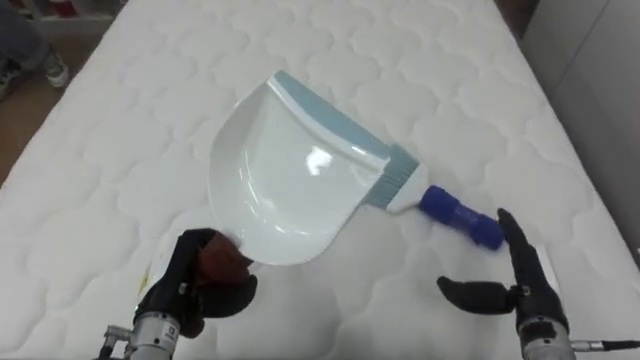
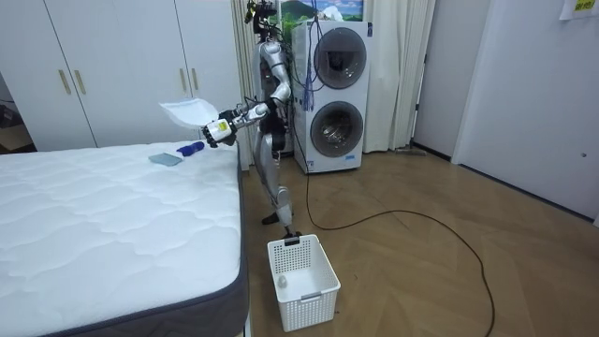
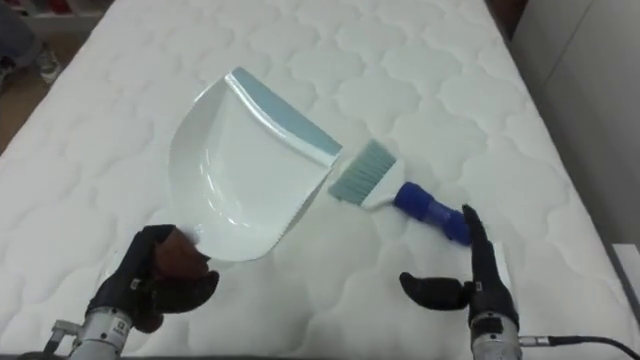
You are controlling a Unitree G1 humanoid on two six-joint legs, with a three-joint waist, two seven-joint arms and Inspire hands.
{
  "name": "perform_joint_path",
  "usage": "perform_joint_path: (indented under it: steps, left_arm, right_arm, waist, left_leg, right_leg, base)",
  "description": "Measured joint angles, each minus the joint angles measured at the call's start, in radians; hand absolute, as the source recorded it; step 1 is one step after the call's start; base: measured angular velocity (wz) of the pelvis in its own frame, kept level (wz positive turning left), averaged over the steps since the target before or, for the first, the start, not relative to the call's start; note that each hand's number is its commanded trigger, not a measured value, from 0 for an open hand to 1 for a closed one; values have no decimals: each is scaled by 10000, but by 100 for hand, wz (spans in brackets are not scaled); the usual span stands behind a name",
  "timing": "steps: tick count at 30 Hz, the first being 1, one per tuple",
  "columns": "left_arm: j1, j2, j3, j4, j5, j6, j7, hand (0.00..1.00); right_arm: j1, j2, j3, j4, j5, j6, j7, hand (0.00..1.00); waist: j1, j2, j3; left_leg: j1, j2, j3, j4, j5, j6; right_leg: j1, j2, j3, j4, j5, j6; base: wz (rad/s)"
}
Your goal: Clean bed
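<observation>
Two cleaning tools are shown, one above and one on the white quilted mattress. A white plastic dustpan with a pale blue lip is held clear of the bedding by the left hand, whose fingers are curled round the dark reddish handle at 7 o'clock. A short brush with pale teal bristles and a blue handle is seen lying flat on the mattress at 3 o'clock, ungrasped. The right hand is poised just beside its handle end, fingers straight and thumb spread wide, with nothing held. In the room view the robot is seen standing at the bed's corner before stacked washing machines, and a white latticed basket is set on the floor. The task is judged well under way: one tool is in hand, the other is not held. The dustpan's long axis is laid from 7 to 1 o'clock, lip leading; the brush's from 10 to 4 o'clock, bristles toward the dustpan.
</observation>
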Motion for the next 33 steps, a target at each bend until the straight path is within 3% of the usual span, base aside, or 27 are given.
perform_joint_path:
  steps: [5,9,12,17,20,33]
  left_arm:
    - [-22,-68,221,2168,-410,225,20,0]
    - [0,-236,479,3724,-801,293,51,0]
    - [-99,-321,731,5344,-1584,268,132,0]
    - [41,-407,1791,6937,-2249,289,135,0]
    - [195,-420,2153,7461,-2335,551,128,0]
    - [367,-484,2184,7710,-1842,1942,-337,0]
  right_arm:
    - [-2,16,-233,1756,-3,399,-4,0]
    - [-25,45,-392,3023,20,410,-28,0]
    - [-176,363,-706,4362,-14,493,-27,0]
    - [-136,557,-1329,5427,4,619,-33,0]
    - [-138,685,-1711,5860,-18,841,-24,0]
    - [-144,762,-1740,6953,-354,2082,1063,0]
  waist:
    - [43,-32,33]
    - [103,-92,62]
    - [189,-195,35]
    - [221,-285,19]
    - [225,-317,12]
    - [262,-369,-31]
  left_leg:
    - [443,-18,-23,-343,-11,-17]
    - [627,-18,-30,-533,-11,-17]
    - [786,-18,-31,-567,-15,-24]
    - [950,-17,-31,-611,-21,-30]
    - [950,-16,-31,-612,-34,-49]
    - [953,-15,-30,-538,-71,-41]
  right_leg:
    - [464,-5,-22,-413,8,-3]
    - [582,-2,-61,-452,14,-13]
    - [802,-16,-187,-637,28,-34]
    - [979,-28,-230,-764,30,-44]
    - [969,-27,-242,-792,28,-41]
    - [961,-25,-245,-697,31,4]
  base:
    - [1]
    - [-6]
    - [-1]
    - [-4]
    - [0]
    - [1]
